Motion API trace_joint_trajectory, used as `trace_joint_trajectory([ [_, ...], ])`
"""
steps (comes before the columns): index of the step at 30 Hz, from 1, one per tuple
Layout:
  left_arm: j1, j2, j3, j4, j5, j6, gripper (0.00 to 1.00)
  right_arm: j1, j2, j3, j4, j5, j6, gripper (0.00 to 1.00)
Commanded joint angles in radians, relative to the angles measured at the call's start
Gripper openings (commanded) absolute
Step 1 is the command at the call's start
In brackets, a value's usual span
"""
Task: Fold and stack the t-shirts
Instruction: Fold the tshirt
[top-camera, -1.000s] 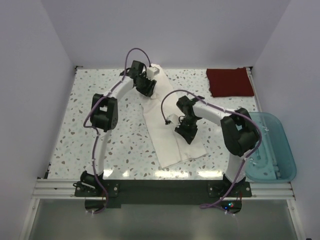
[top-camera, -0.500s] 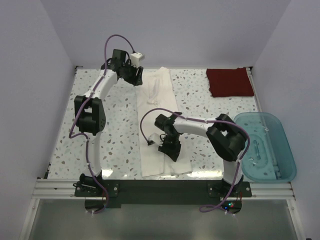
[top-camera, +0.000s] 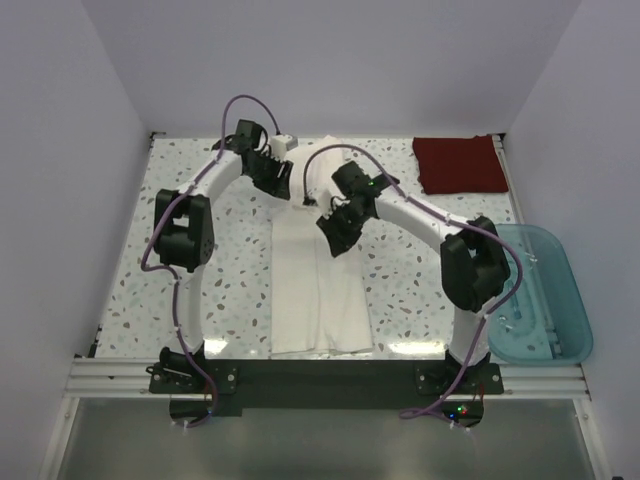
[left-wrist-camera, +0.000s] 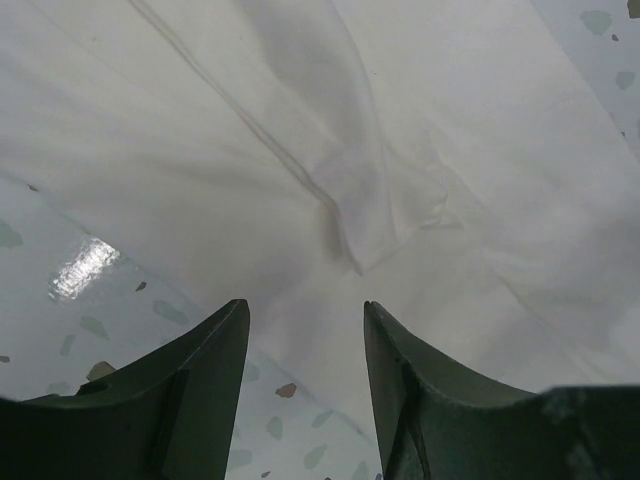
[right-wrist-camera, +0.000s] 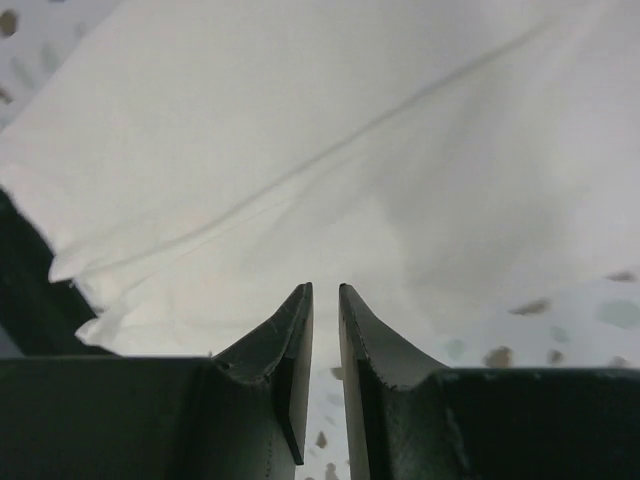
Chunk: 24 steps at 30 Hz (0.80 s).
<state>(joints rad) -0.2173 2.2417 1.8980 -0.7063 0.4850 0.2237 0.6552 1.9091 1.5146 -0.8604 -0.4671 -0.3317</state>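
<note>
The white t-shirt (top-camera: 320, 300) lies flat as a long narrow strip from the table's back to its near edge. No print shows on it. My left gripper (top-camera: 283, 183) is open and empty, low over the strip's far left edge. In the left wrist view (left-wrist-camera: 304, 305) it hangs over creased white cloth (left-wrist-camera: 300, 120). My right gripper (top-camera: 335, 240) is over the strip's upper middle. In the right wrist view (right-wrist-camera: 325, 287) its jaws stand almost together, with nothing between them, above the cloth (right-wrist-camera: 350, 150). The dark red folded t-shirt (top-camera: 458, 163) lies at the back right.
A translucent teal bin (top-camera: 530, 290) stands off the table's right edge, beside the right arm. Speckled tabletop (top-camera: 210, 280) shows on both sides of the white strip. Walls close in the back and both sides.
The white shirt went from slanted to straight and reaches the near edge. My right gripper moved from its near end up to its middle. My left gripper rose a little over its far end.
</note>
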Motion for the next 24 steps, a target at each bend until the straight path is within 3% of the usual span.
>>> trace_joint_trajectory([
  [1,0.001,-0.005,-0.014,0.008,0.009,0.002,0.54,-0.063,0.045,0.128,0.151,0.177,0.098,0.20],
  [10,0.004,0.113,0.064,0.037,-0.046,-0.023,0.52,-0.150,0.341,0.438,0.231,0.341,0.203,0.12],
  [24,0.030,0.280,0.234,0.077,-0.042,-0.053,0.47,-0.215,0.495,0.516,0.281,0.498,0.229,0.10],
])
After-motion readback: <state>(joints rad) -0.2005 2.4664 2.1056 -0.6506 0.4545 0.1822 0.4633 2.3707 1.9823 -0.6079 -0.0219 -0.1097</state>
